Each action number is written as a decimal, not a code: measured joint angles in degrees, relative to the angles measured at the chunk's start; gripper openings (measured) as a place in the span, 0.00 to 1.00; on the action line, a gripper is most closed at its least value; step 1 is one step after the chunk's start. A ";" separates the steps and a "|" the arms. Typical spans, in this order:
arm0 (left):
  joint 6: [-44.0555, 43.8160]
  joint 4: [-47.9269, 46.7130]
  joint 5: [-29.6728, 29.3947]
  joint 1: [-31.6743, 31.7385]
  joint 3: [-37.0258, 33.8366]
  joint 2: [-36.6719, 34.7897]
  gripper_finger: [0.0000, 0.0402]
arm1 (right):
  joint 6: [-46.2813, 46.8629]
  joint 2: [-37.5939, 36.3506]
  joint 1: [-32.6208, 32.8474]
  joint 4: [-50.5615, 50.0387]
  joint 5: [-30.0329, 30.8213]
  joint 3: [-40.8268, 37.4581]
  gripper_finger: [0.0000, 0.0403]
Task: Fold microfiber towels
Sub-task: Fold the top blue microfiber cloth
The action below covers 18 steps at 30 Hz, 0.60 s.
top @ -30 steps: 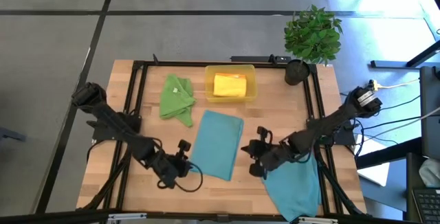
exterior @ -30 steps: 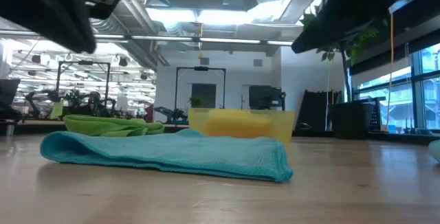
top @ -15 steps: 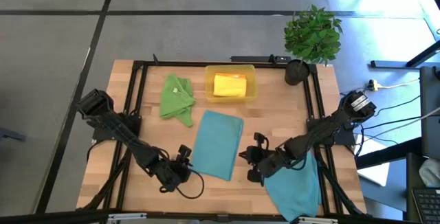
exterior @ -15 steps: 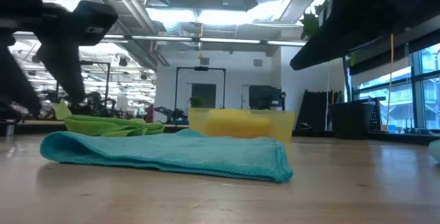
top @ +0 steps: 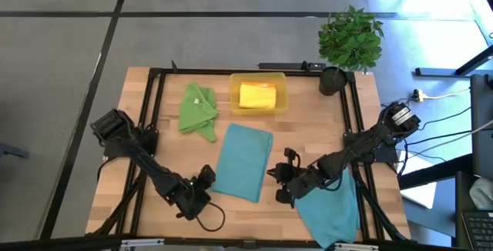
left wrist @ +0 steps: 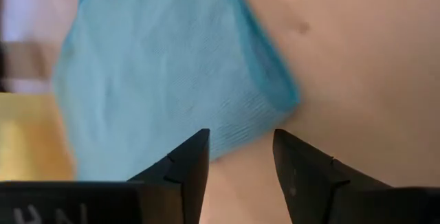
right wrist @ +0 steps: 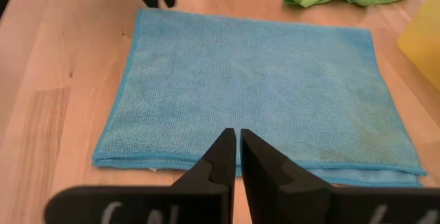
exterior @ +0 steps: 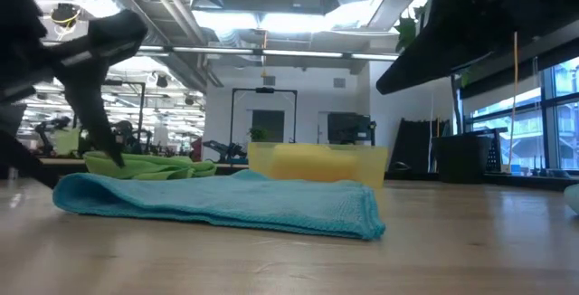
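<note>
Teal-blue microfiber towel (top: 243,162), folded oblong, mid-table, long axis front-to-back | left gripper (left wrist: 237,157): fingers parted, empty, just off its near-left corner, nearer arm | right gripper (right wrist: 238,152): pinched closed, empty, beside its right edge

Wood-plank table (top: 308,128) with black frame rails. Folded teal towel (top: 243,162) flat at centre. Crumpled green towel (top: 197,110) at 11 o'clock from it. Translucent yellow tray (top: 258,95) at 12, just beside the green towel, holding something yellow. Second teal towel (top: 333,207) spread at 4 o'clock, by the near right corner. Potted plant (top: 348,45) at far right corner.
</note>
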 joint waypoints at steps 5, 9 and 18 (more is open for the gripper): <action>3.64 0.75 -2.69 -0.13 0.15 2.66 0.38 | 0.16 0.00 0.02 0.14 0.01 0.00 0.06; 4.00 1.39 -4.28 -0.94 0.16 3.47 0.38 | 0.03 0.00 0.02 0.26 0.08 0.00 0.06; 0.53 3.72 -6.05 -2.41 -0.04 3.77 0.37 | -1.26 0.00 0.02 0.31 0.14 0.00 0.06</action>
